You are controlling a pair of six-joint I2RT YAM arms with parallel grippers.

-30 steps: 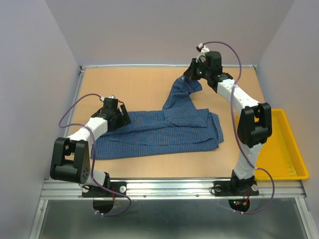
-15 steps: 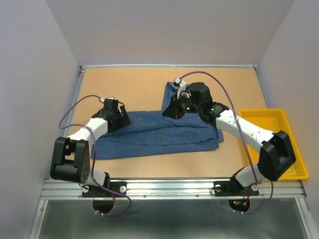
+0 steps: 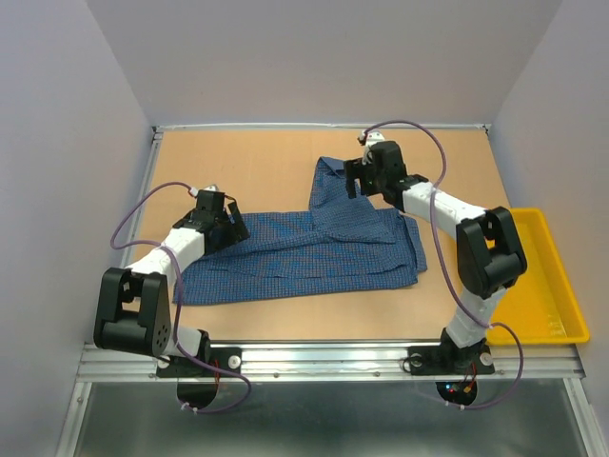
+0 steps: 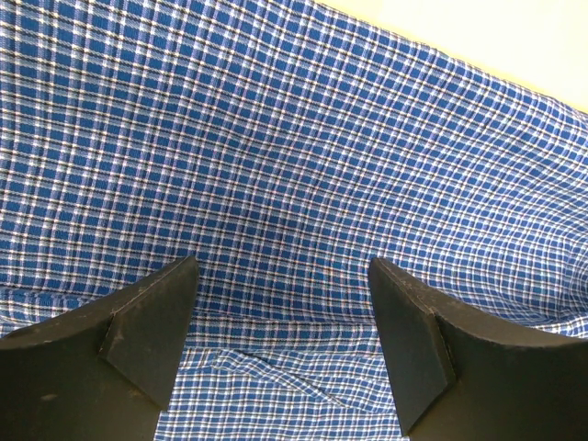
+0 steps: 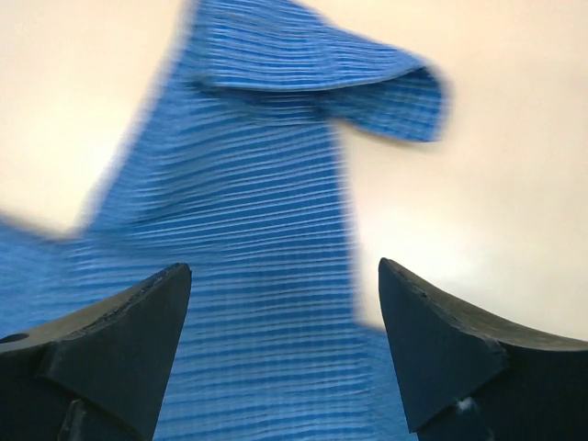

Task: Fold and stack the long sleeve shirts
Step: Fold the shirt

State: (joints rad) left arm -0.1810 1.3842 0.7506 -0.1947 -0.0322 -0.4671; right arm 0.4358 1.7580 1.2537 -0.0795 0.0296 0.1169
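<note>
- The right gripper [image 3: 356, 184] has just let go of the blue checked shirt's sleeve [image 3: 326, 179]. A second ago it held that sleeve up, pinched shut, near the table's [image 3: 247, 157] far edge.
- Its jaws now stand wide apart with nothing between them, low over the fabric on the table's far right-centre.
- The freed sleeve lies on the table and still points from the shirt body toward the far edge. The right wrist view shows its tip turned back on itself.
- The shirt [image 3: 304, 252] is spread flat across the middle of the table, running left to right, with no stack begun.
- The left gripper [image 3: 225, 227] has not moved over the last second. It is open above the shirt's far left corner, toward the table's left side, fingers spread over checked cloth and gripping nothing.
- Judged from how it lies, the sleeve has been laid out rather than folded in. The release probably closes a straightening step.
- The body folds and the stacking are still to come.
</note>
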